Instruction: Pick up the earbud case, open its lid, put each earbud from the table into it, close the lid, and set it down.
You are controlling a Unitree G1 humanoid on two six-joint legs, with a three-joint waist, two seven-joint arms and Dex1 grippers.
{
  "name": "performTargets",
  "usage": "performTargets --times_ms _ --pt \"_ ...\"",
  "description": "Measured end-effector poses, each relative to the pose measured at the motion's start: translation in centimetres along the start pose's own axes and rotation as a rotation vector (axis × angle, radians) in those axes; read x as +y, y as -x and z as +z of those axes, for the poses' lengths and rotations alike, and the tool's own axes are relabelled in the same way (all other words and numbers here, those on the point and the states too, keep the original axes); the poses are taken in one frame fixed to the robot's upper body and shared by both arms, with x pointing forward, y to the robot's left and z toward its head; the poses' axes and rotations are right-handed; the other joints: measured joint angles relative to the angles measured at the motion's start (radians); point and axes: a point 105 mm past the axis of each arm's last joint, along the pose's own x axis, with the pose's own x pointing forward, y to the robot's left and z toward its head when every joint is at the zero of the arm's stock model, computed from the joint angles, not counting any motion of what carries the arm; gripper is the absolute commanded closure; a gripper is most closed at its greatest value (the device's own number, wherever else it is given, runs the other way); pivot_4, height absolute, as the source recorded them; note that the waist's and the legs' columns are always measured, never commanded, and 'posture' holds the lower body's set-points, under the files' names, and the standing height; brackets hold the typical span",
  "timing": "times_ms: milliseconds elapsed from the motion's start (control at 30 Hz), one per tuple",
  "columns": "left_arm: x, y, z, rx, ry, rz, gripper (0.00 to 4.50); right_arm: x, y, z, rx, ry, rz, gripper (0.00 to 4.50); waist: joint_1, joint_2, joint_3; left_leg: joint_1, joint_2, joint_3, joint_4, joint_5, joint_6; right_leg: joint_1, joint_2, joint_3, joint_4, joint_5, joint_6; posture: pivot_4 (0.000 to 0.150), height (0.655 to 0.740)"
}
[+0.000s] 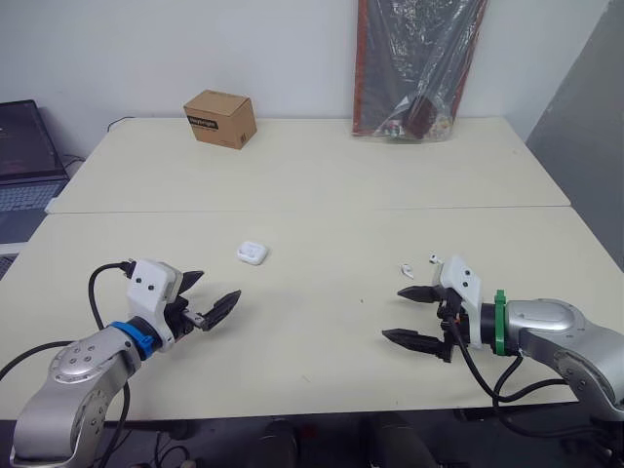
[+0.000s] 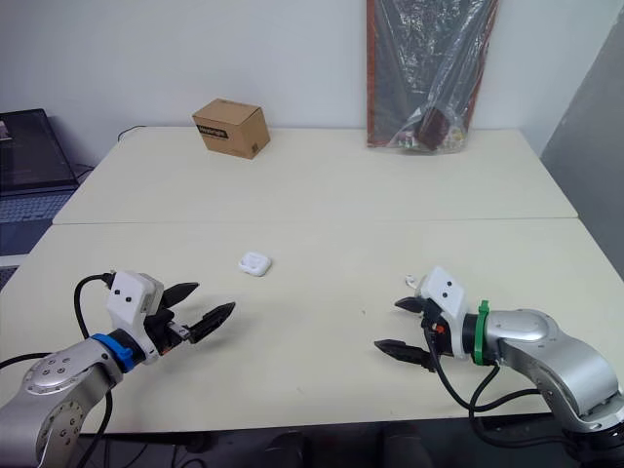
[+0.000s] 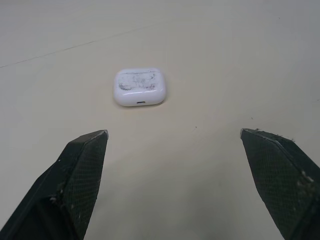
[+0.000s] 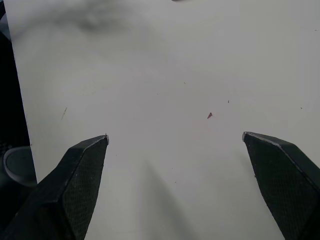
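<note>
1. Left gripper (image 1: 219, 284) hovers low over the near left part of the table (image 1: 312, 195), its two black fingers spread wide with nothing between them.
2. Right gripper (image 1: 392, 313) hovers over the near right part of the table, pointing toward the left gripper. Its fingers are also spread wide and hold nothing.
3. In the left wrist view, the fingers (image 3: 82, 165) frame bare tabletop, and the white earbud case (image 3: 140, 86) lies ahead of them, apart from both tips.
4. The earbud case lies flat on the table with its lid closed. It is just beyond the left gripper and a little toward the table's middle, touching nothing.
5. One earbud (image 1: 406, 268) lies on the table just beyond the right gripper's farther finger. A second earbud (image 1: 432, 258) lies close beside the first, next to the gripper's white housing. Both are well apart from the case.
6. At the far side, a brown cardboard box (image 1: 220, 118) sits on the left part of the table.
7. A plastic-wrapped board (image 1: 419, 63) leans against the wall at the far right.
8. A laptop (image 1: 24, 156) sits off the table's left edge.
</note>
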Motion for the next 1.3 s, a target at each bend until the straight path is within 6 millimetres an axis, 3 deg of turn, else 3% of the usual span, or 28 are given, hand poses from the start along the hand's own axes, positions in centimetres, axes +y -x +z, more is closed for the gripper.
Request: performTargets --times_ms 600,767,933,1167,1300 --pt "0.0 -0.1 -0.5 0.02 0.045 0.013 0.04 0.0 0.0 0.4 -0.009 0.016 0.004 0.0 0.0 0.0 0.0 0.0 0.0 0.0 0.0 0.0 0.0 0.0 0.0 0.0 0.0 -0.001 -0.002 0.15 0.74" --pt "0.3 -1.7 1.6 -0.046 0.058 0.036 0.04 -0.8 -0.2 4.6 -0.105 0.152 -0.013 0.0 0.0 0.0 0.0 0.0 0.0 0.0 0.001 0.0 0.0 0.001 0.0 0.0 0.0 0.0 0.001 0.15 0.74" --pt "0.3 -3.5 3.2 -0.103 0.07 0.037 0.04 -1.1 0.0 7.0 -0.144 0.229 -0.023 0.0 0.0 0.0 0.0 -0.001 0.0 0.0 -0.001 0.0 0.0 0.0 0.0 0.0 -0.001 0.001 0.001 0.15 0.74" --pt "0.3 -6.5 1.8 -0.006 0.075 0.065 0.04 -1.2 0.2 9.6 -0.202 0.336 -0.044 0.0 0.0 0.0 0.0 -0.001 -0.001 -0.001 0.0 0.0 0.0 0.0 0.0 -0.001 -0.001 0.001 0.001 0.15 0.74" --pt "0.8 -7.3 1.3 0.022 0.084 0.094 0.04 -1.0 0.0 10.0 -0.213 0.349 -0.037 0.0 0.0 0.0 0.0 -0.001 0.0 -0.001 0.0 0.0 0.0 0.0 0.0 -0.001 -0.001 0.001 0.001 0.15 0.74"
